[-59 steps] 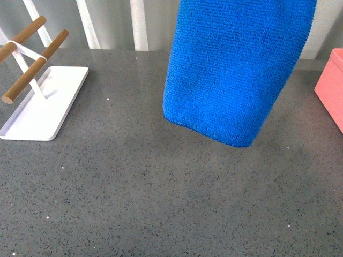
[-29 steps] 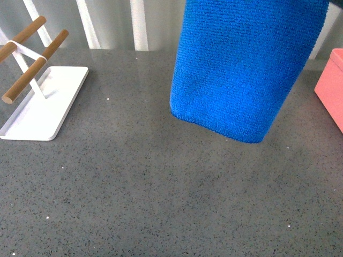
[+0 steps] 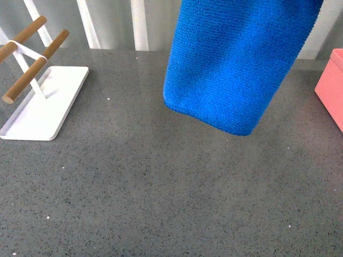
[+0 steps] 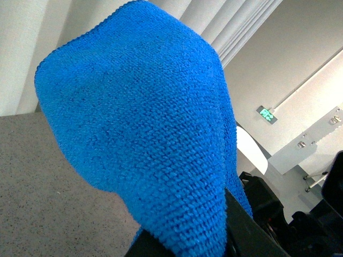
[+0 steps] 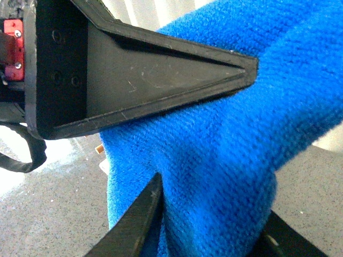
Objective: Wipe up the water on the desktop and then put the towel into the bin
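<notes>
The bright blue towel (image 3: 236, 64) hangs in the air over the back of the speckled grey desktop (image 3: 161, 187), its lower hem clear of the surface. The pink bin (image 3: 332, 85) shows partly at the right edge, to the right of the towel. Neither gripper appears in the front view. In the left wrist view my left gripper (image 4: 193, 243) is shut on the towel (image 4: 150, 134), which drapes over its black fingers. My right gripper (image 5: 209, 230) is still closing on the towel (image 5: 225, 160), a thick fold bunched between its two fingers.
A flat white tray (image 3: 48, 112) carrying wooden rods (image 3: 32, 69) stands at the left of the desktop. A large black wedge-shaped gripper part (image 5: 161, 80) lies against the towel's upper fold in the right wrist view. White vertical slats (image 3: 139, 24) run behind the table.
The hanging towel swung a little to the right and has come back left, roughly to where it hung a second ago. Only the left gripper has kept hold of it.
</notes>
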Motion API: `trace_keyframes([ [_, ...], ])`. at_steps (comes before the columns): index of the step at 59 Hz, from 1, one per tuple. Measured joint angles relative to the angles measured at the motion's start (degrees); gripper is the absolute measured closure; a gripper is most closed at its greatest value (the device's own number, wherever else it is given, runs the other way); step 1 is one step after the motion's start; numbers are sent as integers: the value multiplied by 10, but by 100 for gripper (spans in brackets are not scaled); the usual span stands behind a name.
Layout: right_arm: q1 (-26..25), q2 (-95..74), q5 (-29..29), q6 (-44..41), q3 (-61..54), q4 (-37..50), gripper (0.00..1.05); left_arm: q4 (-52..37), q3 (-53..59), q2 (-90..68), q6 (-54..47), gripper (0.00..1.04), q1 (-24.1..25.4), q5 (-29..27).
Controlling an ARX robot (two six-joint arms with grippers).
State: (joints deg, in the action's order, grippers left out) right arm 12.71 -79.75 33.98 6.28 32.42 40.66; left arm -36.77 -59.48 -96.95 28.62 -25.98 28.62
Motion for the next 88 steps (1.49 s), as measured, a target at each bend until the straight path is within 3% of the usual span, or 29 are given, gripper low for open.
trace_keyframes([
  [14,-1,2,-1,5,-3,4,102,0,0,0,4,99,3,0],
  [38,-14,12,5,17,-3,10,102,0,0,6,5,99,3,3],
  [45,-25,14,4,20,-3,10,102,6,0,8,13,75,7,2],
  [58,-42,20,5,26,-3,8,102,31,0,10,6,42,23,-6],
  [70,-59,34,12,32,-3,4,102,68,3,10,-35,7,74,-15],
  [88,-78,47,17,34,-3,-4,102,120,113,105,-112,7,175,24],
])
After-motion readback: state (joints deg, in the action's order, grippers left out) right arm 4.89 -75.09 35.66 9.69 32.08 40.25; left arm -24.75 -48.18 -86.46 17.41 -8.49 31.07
